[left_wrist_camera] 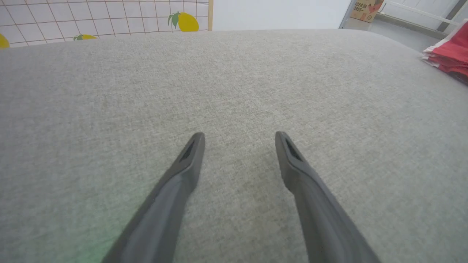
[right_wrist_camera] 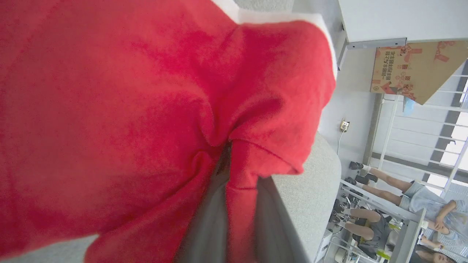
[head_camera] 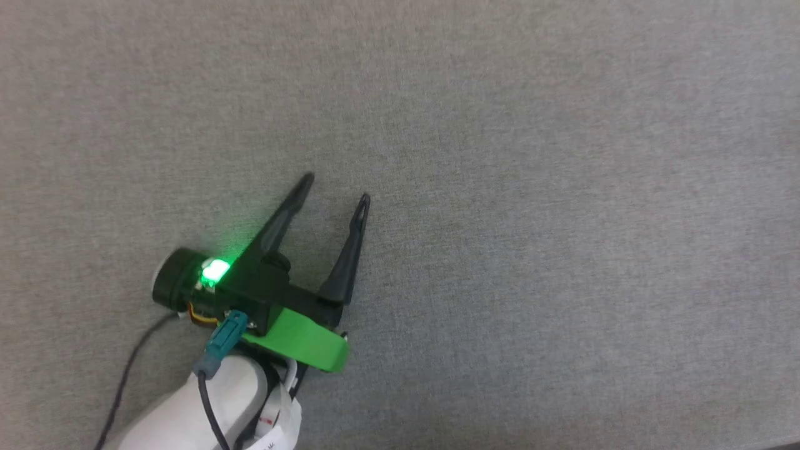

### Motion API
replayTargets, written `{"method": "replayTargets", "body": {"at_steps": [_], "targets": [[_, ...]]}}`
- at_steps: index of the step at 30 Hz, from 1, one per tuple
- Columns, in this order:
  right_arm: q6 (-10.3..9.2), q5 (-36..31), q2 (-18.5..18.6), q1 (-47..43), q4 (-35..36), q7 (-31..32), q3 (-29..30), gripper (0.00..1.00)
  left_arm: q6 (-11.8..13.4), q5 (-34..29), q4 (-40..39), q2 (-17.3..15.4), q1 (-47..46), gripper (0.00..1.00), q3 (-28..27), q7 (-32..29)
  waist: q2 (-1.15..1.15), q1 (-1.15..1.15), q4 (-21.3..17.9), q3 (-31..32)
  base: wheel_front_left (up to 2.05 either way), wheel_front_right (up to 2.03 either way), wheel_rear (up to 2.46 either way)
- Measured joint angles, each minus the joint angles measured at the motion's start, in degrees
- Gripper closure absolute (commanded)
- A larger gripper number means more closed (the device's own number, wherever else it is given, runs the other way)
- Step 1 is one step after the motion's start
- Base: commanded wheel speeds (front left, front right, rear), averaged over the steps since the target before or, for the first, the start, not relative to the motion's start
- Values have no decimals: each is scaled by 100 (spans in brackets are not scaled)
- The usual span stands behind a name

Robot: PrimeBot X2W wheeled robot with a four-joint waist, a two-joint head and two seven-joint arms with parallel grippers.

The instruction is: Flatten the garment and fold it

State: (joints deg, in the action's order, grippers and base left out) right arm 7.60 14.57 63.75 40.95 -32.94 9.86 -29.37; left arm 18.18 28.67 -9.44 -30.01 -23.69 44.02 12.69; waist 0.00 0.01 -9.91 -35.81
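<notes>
Head camera looks down on the grey surface point(head_camera: 531, 187) — left wrist skims it low, right crowds the garment point(right_wrist_camera: 109, 109).

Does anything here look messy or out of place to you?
Yes: the red garment is bunched and creased, pinched in the shut right jaws rather than lying flat on the grey surface. The left jaws stand open, holding nothing.

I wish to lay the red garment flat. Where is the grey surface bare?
The grey fabric surface lies bare above and right of the left gripper, jaws open. Ahead it is bare up to the lemon-printed tiled wall; only the left wrist view's right edge is crowded, by the bright red fabric garment.
</notes>
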Motion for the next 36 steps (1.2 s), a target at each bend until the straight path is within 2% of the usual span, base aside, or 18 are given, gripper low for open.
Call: {"method": "replayTargets", "body": {"at_steps": [6,7,8,14,17,24,27,30,36], "targets": [[0,-510,-328,-16,-557,-323,602,100,-2,-103,-156,-56,-86,0,-43,9,0,0,18,-272,0,0,0],[0,-736,-520,-17,-743,-465,909,36,-2,-102,-130,-55,-92,0,-29,11,0,0,33,-234,0,0,0],[0,-923,-623,-15,-759,-648,1058,0,-3,-98,-33,-49,-91,0,-15,27,0,0,35,-121,0,0,0],[0,-1199,-688,-9,-609,-925,994,0,-49,-7,355,69,22,0,34,53,0,0,44,278,0,0,0],[0,-1100,-770,24,-455,-1094,962,0,-49,142,501,177,156,0,68,63,0,0,61,566,0,0,0],[0,-371,-1489,180,146,-1567,1088,0,57,592,703,315,483,0,-299,144,0,-1,138,1337,0,0,0],[0,-107,-1769,107,414,-1748,1237,0,90,588,737,291,509,0,-361,155,0,-1,200,1656,0,0,0],[-1,86,-2101,-121,667,-1856,1503,0,183,630,775,265,544,0,-474,155,0,-1,285,1945,0,0,0],[-2,127,-3038,-984,1406,-1946,2128,0,457,625,815,91,618,0,-617,142,0,-1,543,2379,0,0,0]]}}
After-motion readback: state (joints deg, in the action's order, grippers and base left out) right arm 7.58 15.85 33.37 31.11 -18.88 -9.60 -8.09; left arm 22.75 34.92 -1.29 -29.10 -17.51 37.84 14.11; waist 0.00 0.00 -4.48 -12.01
